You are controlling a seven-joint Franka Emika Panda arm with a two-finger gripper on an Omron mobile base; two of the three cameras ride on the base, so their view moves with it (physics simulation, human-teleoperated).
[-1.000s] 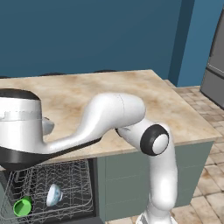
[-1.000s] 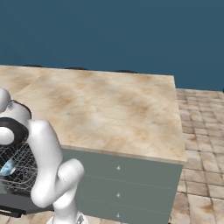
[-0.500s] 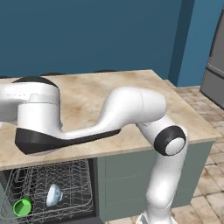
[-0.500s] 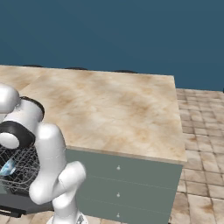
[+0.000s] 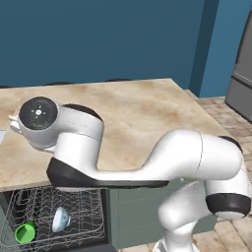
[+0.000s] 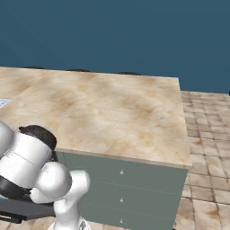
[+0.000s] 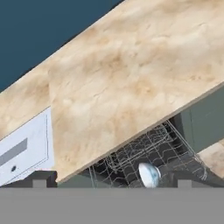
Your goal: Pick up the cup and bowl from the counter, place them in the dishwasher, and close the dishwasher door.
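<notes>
Left base view: green cup [image 5: 24,232] and pale bowl [image 5: 60,219] sit in the dishwasher [image 5: 54,216] rack below the counter [image 5: 133,118]; the pincer's state cannot be told. A careless swing risks hitting the extended rack.

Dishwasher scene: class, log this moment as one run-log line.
cup: in rack | bowl: in rack | dishwasher: open | gripper: state unclear

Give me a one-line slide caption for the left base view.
Cup and bowl sit in the open dishwasher rack beneath the counter, arm raised above.
</notes>
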